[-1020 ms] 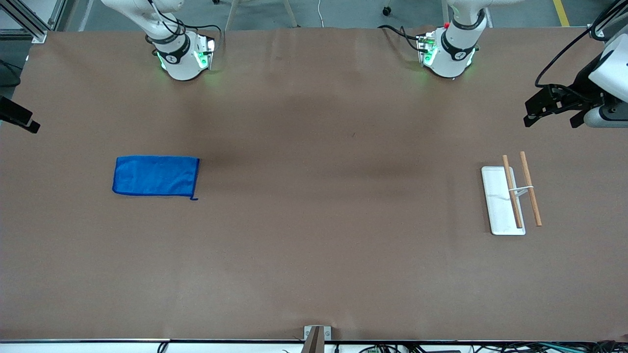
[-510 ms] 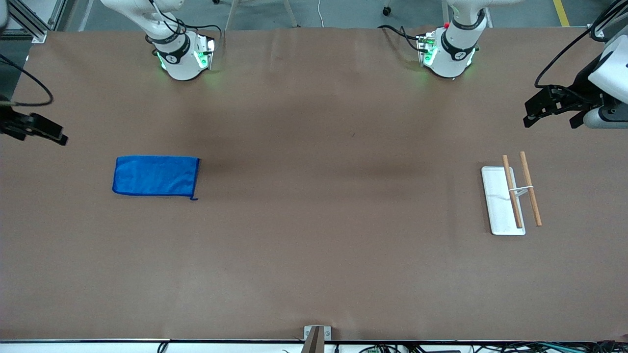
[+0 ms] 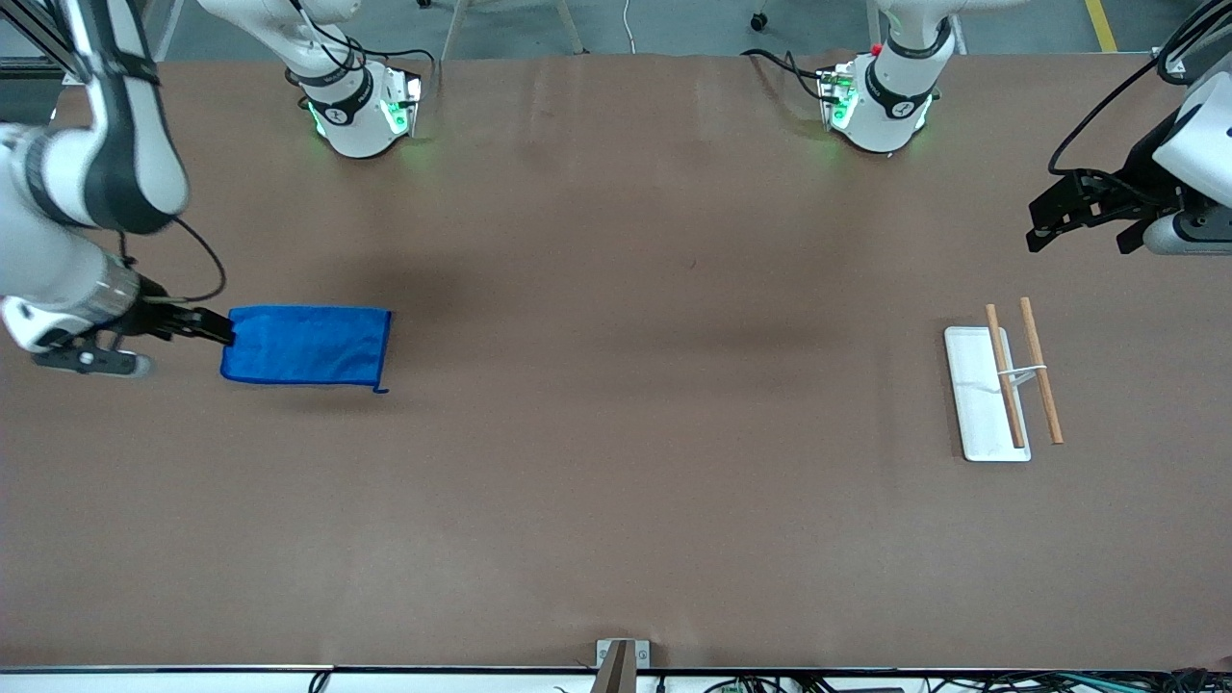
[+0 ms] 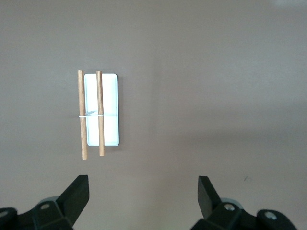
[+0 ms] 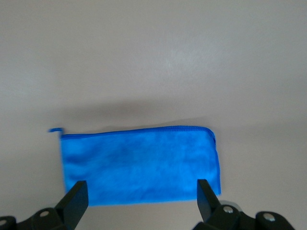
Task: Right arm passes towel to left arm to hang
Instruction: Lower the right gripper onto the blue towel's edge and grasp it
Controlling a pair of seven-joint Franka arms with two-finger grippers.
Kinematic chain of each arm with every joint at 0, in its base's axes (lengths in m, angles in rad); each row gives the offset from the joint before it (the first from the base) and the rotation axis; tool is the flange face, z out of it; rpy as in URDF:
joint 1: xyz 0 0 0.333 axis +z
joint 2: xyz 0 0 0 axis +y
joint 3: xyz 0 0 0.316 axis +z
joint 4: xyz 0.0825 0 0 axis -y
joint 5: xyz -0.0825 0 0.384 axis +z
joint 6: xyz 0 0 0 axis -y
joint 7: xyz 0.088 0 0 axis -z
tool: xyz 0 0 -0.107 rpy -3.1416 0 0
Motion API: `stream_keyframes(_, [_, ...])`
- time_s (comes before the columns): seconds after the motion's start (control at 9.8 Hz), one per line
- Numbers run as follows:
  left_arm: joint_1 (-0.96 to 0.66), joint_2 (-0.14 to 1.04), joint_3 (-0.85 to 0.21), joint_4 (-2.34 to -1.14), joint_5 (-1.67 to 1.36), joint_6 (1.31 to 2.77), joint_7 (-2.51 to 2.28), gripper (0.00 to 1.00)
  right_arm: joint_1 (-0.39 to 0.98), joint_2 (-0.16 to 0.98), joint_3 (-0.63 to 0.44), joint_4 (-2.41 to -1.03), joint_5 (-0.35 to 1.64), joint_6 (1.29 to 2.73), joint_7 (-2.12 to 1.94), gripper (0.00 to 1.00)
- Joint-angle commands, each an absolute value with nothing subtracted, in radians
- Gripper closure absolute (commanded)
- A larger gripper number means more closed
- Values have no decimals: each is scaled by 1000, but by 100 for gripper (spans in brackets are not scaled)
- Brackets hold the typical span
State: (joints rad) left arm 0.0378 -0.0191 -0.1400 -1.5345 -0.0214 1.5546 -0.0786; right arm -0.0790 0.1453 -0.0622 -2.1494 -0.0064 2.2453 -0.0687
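Hovering spread at the towel's short edge, mid-left of frame, the right claw lines up a grab; the left claw waits spread, upper right.

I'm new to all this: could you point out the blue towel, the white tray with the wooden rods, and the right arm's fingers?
towel (image 3: pixel 306 346): front view, middle of the cloth.
white tray (image 3: pixel 974 395): front view, bare base.
right gripper (image 5: pixel 140 196): right wrist view, midway between its open fingers.
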Motion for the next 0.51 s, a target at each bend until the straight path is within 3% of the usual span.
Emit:
stream_keyframes(0.0, [41, -5, -141, -1555, -34, 1565, -69, 0, -109, 257, -57, -2212, -21, 2395, -147, 0])
stream_keyframes(0.2, [41, -2, -141, -1554, -34, 1565, -69, 0, -110, 301, -57, -2307, -21, 2585, -161, 0])
stream_keyframes(0.41, [41, 2, -141, -1554, -34, 1566, -69, 0, -114, 313, -57, -2336, -23, 2611, -163, 0])
